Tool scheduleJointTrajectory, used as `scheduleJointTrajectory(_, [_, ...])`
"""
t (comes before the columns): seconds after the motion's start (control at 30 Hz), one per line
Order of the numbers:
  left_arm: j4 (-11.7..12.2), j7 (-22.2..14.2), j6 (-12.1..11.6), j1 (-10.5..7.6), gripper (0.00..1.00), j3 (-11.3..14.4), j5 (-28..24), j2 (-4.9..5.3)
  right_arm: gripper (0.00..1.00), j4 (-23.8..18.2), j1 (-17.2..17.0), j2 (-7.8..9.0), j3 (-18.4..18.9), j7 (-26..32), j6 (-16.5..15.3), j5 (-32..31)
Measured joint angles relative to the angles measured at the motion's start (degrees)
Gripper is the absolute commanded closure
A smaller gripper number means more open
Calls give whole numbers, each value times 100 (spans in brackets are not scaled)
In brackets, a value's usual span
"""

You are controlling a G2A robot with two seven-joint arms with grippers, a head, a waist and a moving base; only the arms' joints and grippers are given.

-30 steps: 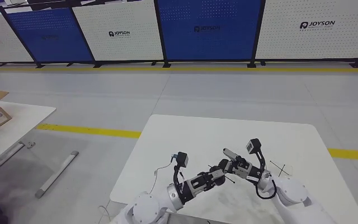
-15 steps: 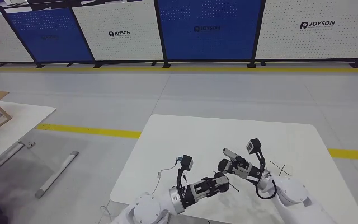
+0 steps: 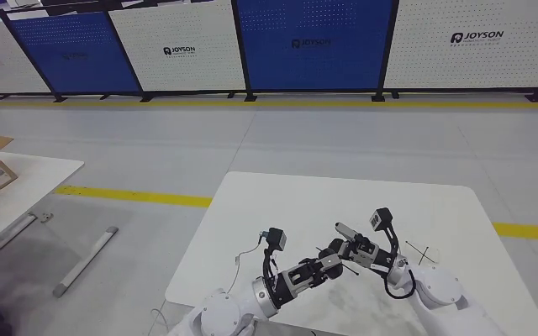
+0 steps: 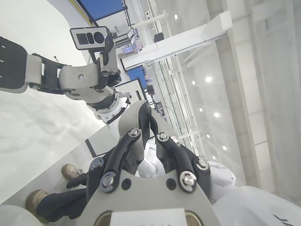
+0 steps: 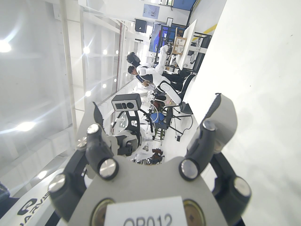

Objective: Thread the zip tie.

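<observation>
Left claw (image 4: 145, 109) found fully closed above table (image 3: 277, 197) front edge – thin zip tie (image 3: 354, 271) apparently pinched, ends left free for threading. Right claw (image 5: 156, 101) held wide open, empty, just beside – presumably readied to receive tail.

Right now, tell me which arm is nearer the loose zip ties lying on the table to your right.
Right. The right arm lies just beside the loose zip ties; the left arm sits farther off, on the right arm's other side.
</observation>
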Motion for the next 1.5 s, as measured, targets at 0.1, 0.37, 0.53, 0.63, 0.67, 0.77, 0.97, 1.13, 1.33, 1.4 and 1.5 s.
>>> scheduleJointTrajectory(0.1, [0, 0, 0, 0, 100, 0, 0, 0, 0, 0, 0, 0, 0, 0, 0, 0])
scheduleJointTrajectory(0.37, [0, 0, 0, 0, 100, 0, 0, 0, 0, -160, 62, 29, 139, 13, 168, -273])
scheduleJointTrajectory(0.53, [0, 0, 0, 0, 100, 0, 0, 0, 0, -321, 89, 147, 519, 88, 438, -836])
scheduleJointTrajectory(0.63, [0, 0, 0, 0, 100, 0, 0, 0, 0, -525, 38, 240, 744, 173, 812, -1310])
scheduleJointTrajectory(0.67, [0, 0, 0, 0, 100, 0, 0, 0, 0, -590, 35, 268, 791, 227, 946, -1494])
scheduleJointTrajectory(0.77, [0, 0, 0, 0, 100, 0, 0, 0, 0, -715, 55, 334, 871, 263, 1327, -2198])
scheduleJointTrajectory(0.97, [0, 0, 0, 0, 100, 0, 0, 0, 0, -712, 55, 332, 871, 243, 1324, -2153])
scheduleJointTrajectory(1.13, [0, 0, 0, 0, 100, 0, 0, 0, 0, -712, 55, 332, 871, 244, 1324, -2158])
scheduleJointTrajectory(1.33, [0, 0, 0, 0, 100, 0, 0, 0, 0, -712, 55, 332, 871, 244, 1325, -2158])
scheduleJointTrajectory(1.4, [0, 0, 0, 0, 100, 0, 0, 0, 0, -716, 48, 332, 873, 233, 1323, -2160])
scheduleJointTrajectory(1.5, [0, 0, 0, 0, 100, 0, 0, 0, 0, -807, 9, 348, 896, 140, 1382, -2362])
